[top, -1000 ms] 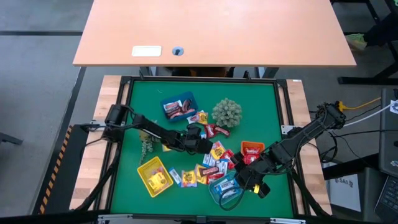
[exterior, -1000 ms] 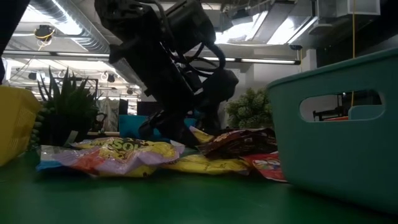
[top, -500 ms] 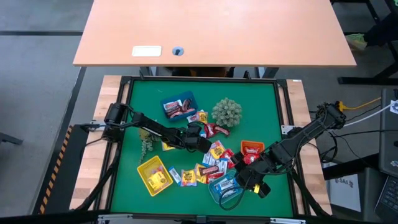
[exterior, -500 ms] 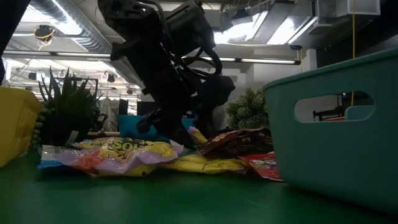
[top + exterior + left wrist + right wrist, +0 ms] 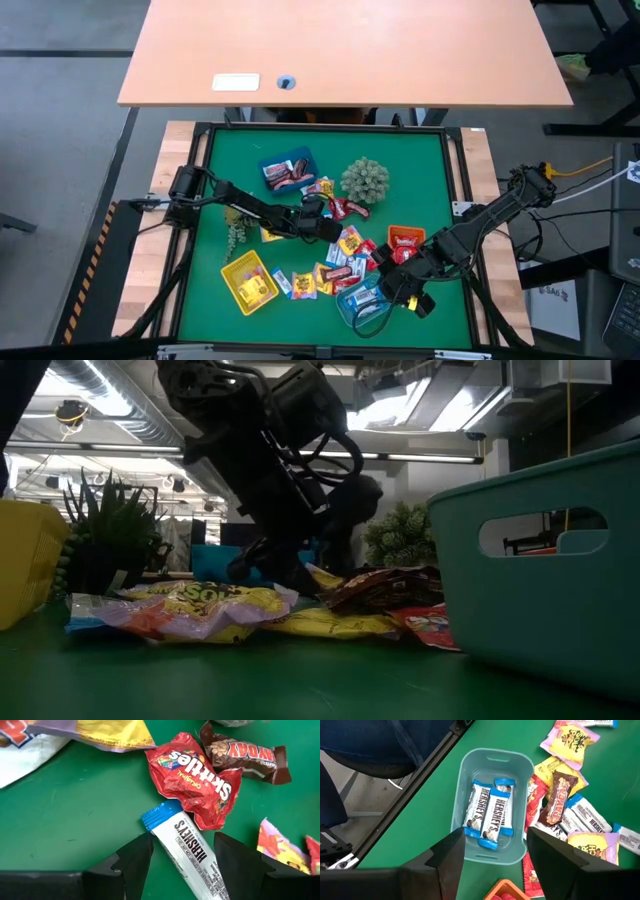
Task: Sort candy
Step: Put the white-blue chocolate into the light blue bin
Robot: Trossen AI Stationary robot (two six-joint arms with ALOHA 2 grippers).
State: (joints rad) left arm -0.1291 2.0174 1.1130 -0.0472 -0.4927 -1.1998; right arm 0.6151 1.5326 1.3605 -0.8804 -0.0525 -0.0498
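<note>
left pincer [image 5: 182,851] open astride white bar [image 5: 192,850] | right pincer [image 5: 495,847] open

Candy pile [image 5: 340,262] is sitting mid-mat, four trays ringing it: one tray [image 5: 287,170] behind-left holding bars, one [image 5: 247,283] front-left, one [image 5: 361,306] front-centre holding three bars [image 5: 490,813], one [image 5: 405,240] at right. Round plant [image 5: 364,180] is standing behind the pile, second plant [image 5: 235,233] lying left. Left gripper [image 5: 328,229] is sitting over a bar [image 5: 192,850] beside a Skittles pack [image 5: 197,777]; right gripper [image 5: 388,290] is hanging over the front-centre tray
</note>
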